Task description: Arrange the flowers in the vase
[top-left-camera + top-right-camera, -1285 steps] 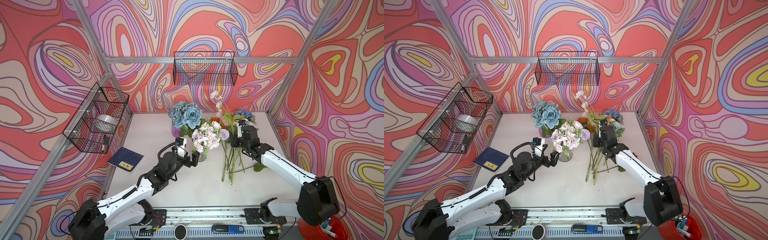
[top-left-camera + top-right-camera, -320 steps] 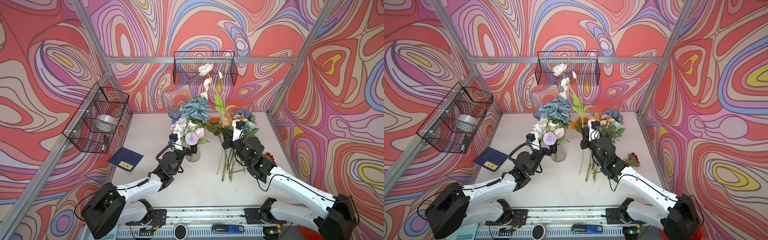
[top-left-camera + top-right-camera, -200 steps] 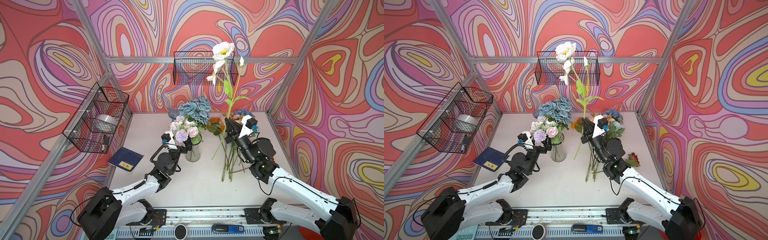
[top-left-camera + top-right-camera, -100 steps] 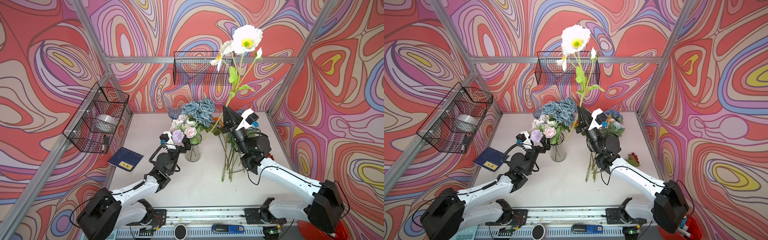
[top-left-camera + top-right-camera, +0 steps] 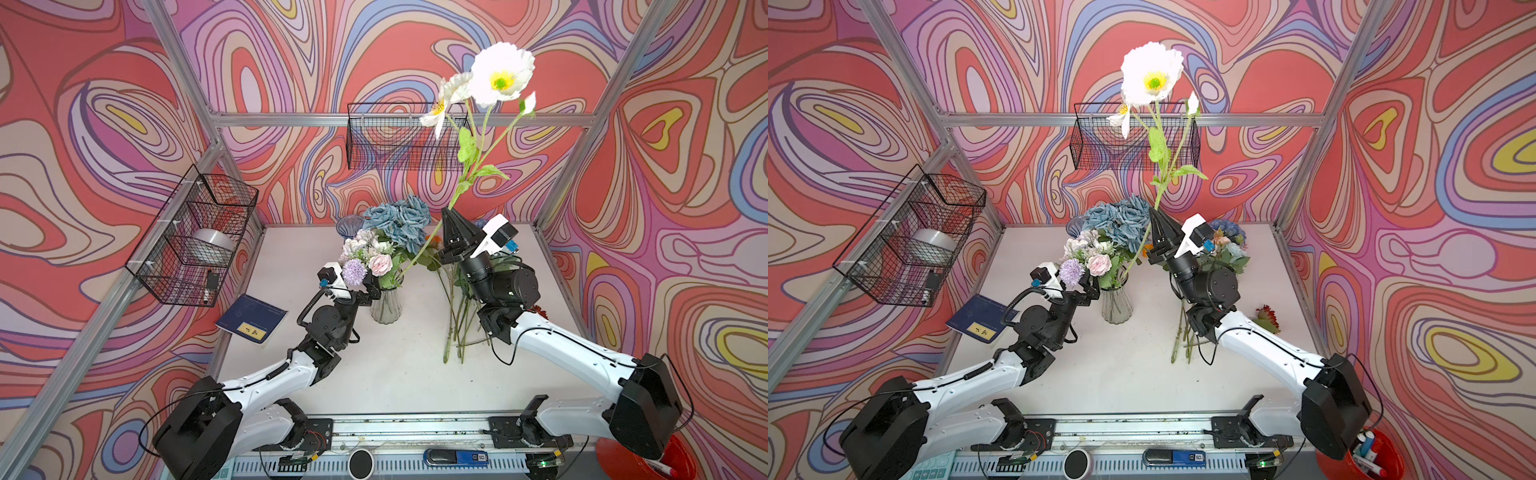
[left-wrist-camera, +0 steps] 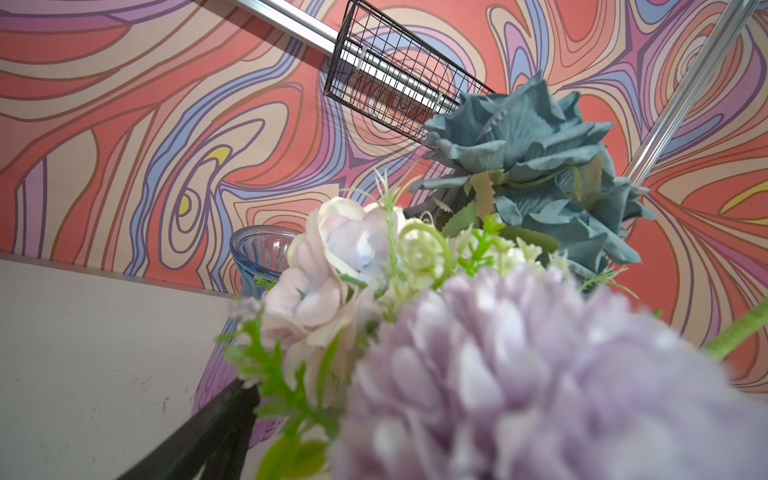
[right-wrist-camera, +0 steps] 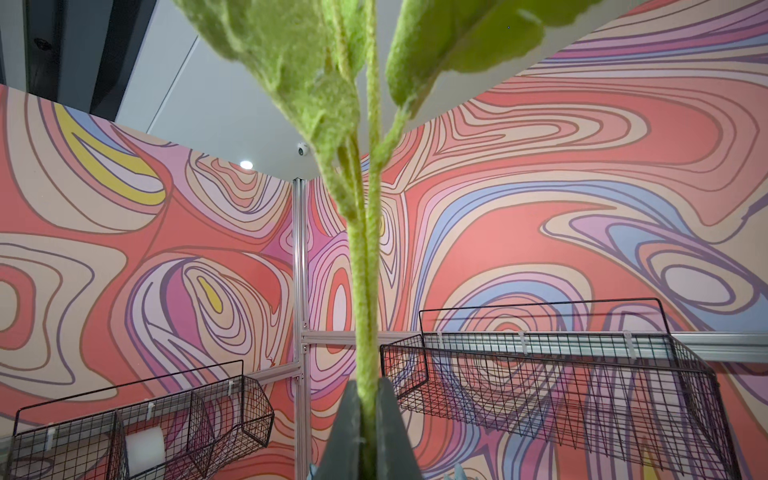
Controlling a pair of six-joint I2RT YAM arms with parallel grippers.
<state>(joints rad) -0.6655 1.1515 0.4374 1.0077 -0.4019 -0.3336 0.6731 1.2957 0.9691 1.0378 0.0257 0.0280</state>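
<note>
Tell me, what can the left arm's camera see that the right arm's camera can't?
Only the left wrist view shows flower heads up close: the lilac pompom, the dusty-blue roses, a blue glass vase behind them, and the table. Only the right wrist view shows the right gripper shut on the poppy stem, plus the side basket holding a white roll. Both show the swirly wall and the long wire basket hanging on it.
</note>
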